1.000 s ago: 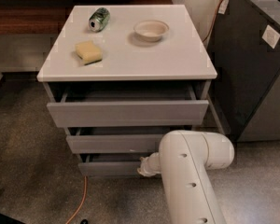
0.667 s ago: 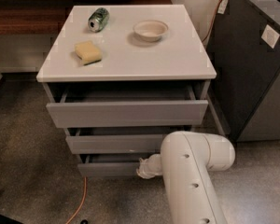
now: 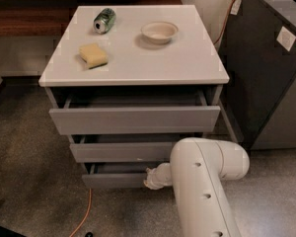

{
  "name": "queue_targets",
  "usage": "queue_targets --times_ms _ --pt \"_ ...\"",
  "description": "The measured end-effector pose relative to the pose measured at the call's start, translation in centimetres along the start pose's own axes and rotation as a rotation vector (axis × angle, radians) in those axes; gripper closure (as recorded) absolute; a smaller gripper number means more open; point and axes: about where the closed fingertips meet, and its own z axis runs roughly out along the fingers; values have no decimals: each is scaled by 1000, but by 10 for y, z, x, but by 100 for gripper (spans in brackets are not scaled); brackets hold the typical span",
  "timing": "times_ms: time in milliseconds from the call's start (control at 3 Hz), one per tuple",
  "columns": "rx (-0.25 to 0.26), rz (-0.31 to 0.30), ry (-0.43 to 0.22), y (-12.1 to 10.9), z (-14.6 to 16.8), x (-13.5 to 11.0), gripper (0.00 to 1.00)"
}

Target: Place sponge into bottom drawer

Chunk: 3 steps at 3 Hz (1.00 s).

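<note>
The bottom drawer (image 3: 113, 179) stands a little open, and the gripper (image 3: 153, 177) is at its front, at 3 o'clock. How wide it is open I cannot tell. The sponge (image 3: 93, 55) lies untouched on the cabinet top (image 3: 187, 63), long axis roughly 10 to 4 o'clock. Picking and placing remain.

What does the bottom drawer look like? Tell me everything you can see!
The bottom drawer is the lowest and narrowest one in the cabinet. It is grey, with a flat, plain front and no handle, and it looks like painted board. It is pulled out a little and sits level, so a dark strip of its inside shows. Nothing can be seen in it. The gripper is just right of the front's middle and seems to touch it.
</note>
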Motion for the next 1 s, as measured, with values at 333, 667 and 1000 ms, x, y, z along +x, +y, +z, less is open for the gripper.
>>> queue_targets --times_ms 333,667,1000 --pt "0 0 0 0 0 0 100" --pt "0 0 0 0 0 0 100" --pt "0 0 0 0 0 0 100"
